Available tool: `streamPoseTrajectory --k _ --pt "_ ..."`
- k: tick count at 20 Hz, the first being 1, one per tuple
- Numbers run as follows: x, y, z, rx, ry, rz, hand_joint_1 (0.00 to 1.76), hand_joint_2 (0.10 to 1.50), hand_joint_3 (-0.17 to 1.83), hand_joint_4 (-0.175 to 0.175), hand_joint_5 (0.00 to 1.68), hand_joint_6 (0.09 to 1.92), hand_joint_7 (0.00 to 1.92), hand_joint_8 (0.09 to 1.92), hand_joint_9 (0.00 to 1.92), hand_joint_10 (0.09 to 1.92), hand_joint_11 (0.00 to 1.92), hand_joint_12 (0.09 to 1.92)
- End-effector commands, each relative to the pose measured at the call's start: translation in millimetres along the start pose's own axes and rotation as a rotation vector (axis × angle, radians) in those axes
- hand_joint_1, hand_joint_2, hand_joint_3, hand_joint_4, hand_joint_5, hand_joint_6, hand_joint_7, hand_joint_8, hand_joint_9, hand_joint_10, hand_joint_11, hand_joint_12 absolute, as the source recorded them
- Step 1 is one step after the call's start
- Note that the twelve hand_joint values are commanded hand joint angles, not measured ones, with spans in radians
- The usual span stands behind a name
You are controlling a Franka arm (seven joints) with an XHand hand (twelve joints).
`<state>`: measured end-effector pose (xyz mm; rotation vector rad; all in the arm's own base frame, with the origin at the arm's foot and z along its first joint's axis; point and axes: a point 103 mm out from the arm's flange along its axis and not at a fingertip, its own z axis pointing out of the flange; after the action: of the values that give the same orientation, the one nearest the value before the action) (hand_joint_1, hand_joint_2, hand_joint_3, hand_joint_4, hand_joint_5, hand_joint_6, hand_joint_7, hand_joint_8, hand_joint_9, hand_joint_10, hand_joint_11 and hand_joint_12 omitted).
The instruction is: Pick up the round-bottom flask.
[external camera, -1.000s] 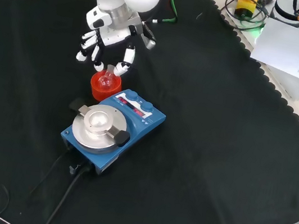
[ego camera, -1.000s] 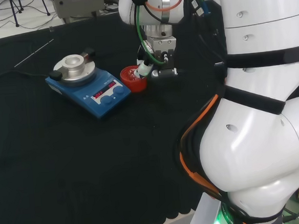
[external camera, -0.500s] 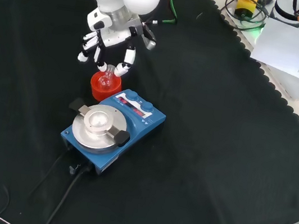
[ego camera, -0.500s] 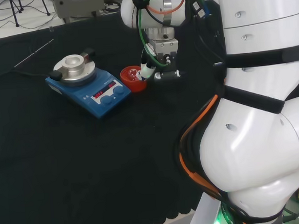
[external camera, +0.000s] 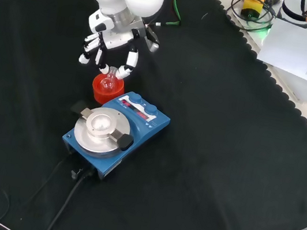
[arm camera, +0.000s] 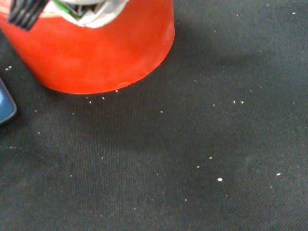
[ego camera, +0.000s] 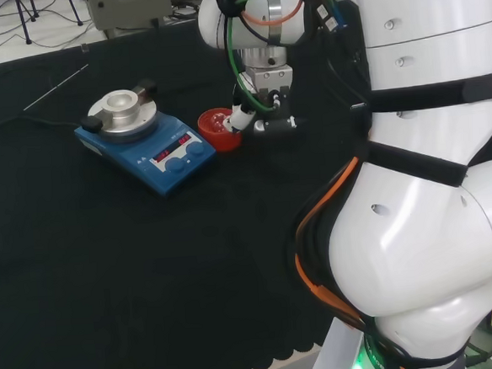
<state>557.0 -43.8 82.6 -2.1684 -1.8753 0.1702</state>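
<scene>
where fingers [external camera: 128, 58] hang spread, empty, above round-bottom flask [external camera: 109, 82] in red stand [external camera: 100, 91], no legible writing

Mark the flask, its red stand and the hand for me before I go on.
flask [external camera: 110, 81], front view, on its clear round bulb.
red stand [external camera: 100, 91], front view, on its outer wall below the bulb.
hand [external camera: 112, 39], front view, on the palm above the flask.

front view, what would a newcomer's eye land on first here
Likely the red stand, bright against the black cloth, with the small clear round-bottom flask sitting in it. The hand hangs right above it, fingers spread and pointing down around the flask's neck. Just in front sits a blue stirrer plate with a round metal top.
</scene>
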Motion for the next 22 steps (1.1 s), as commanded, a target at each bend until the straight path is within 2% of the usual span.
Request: streamPoseTrajectory --k 1,3,5,10,22 --pt "1 0 5 0.005 -0.012 0.003 0.99 0.57 0.69 0.082 0.99 0.72 0.15 0.58 0.3 0.69 0.0 1.25" --pt "2 0 5 -0.001 -0.018 0.001 1.06 0.71 0.53 0.144 1.13 0.71 0.16 0.59 0.31 0.68 0.0 1.26" --pt "4 0 3 -0.003 -0.023 -0.003 1.09 0.74 0.5 0.168 1.22 0.66 0.17 0.58 0.33 0.67 0.0 1.28" --pt "6 1 -8 0.004 -0.038 -0.008 1.12 0.66 0.65 0.175 1.25 0.7 0.21 0.56 0.37 0.64 0.0 1.31" --pt "15 -10 -53 -0.015 -0.077 -0.026 1.12 0.64 0.71 0.175 1.25 0.74 0.21 0.55 0.38 0.63 0.0 1.32"
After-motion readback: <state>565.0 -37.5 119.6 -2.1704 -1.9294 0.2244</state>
